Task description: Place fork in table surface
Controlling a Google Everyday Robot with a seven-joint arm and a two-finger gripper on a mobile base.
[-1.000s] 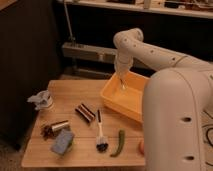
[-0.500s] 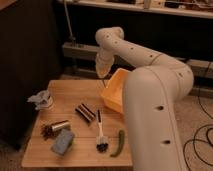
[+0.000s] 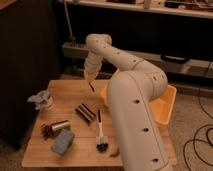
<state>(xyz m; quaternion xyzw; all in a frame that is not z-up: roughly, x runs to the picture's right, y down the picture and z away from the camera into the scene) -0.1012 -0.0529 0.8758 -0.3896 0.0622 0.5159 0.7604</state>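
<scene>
My gripper (image 3: 90, 81) hangs from the white arm above the back middle of the table surface (image 3: 67, 91), a light tan plank top. It is shut on the fork (image 3: 92, 87), of which only a thin dark sliver shows, pointing down just below the fingertips. The fork's tip hovers a little above the wood, left of the yellow tub. The arm's big white forearm fills the right foreground and hides part of the table.
The yellow tub (image 3: 168, 106) sits on the table's right side, partly behind the arm. A white-handled brush (image 3: 100, 131), a dark ridged block (image 3: 85, 112), a metal can (image 3: 60, 126), a blue-grey sponge (image 3: 63, 142) and a crumpled white object (image 3: 41, 100) lie on the table. A green pepper (image 3: 115, 153) peeks out beside the arm.
The arm has swung left, carrying the gripper from above the yellow tub to above the bare wood at the table's back middle.
</scene>
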